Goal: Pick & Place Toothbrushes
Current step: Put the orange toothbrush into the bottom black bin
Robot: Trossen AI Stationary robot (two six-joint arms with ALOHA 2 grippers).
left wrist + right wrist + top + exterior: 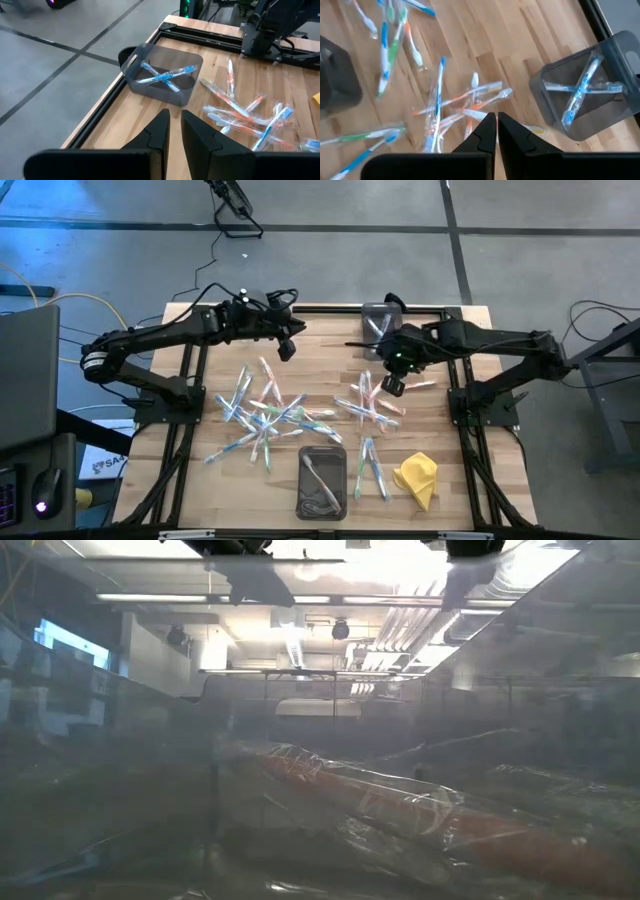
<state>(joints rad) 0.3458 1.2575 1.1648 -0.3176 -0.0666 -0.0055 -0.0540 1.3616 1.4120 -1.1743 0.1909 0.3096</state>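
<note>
Right claw (496, 120) pinched shut high above orange toothbrushes (470, 107) heaped on the counter (330, 405), maybe empty, maybe snagging only wrapper and dropping it short of the clear bin (585, 90); left claw (174, 125) nearly shut, empty, near that bin.

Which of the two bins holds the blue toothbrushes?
The grey bin at the table's far edge, holding two crossed blue toothbrushes; the near bin holds an orange one.

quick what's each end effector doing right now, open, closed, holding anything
Left end effector: nearly closed, narrow gap, holding nothing.
Right end effector: closed, empty, above the toothbrushes.
</note>
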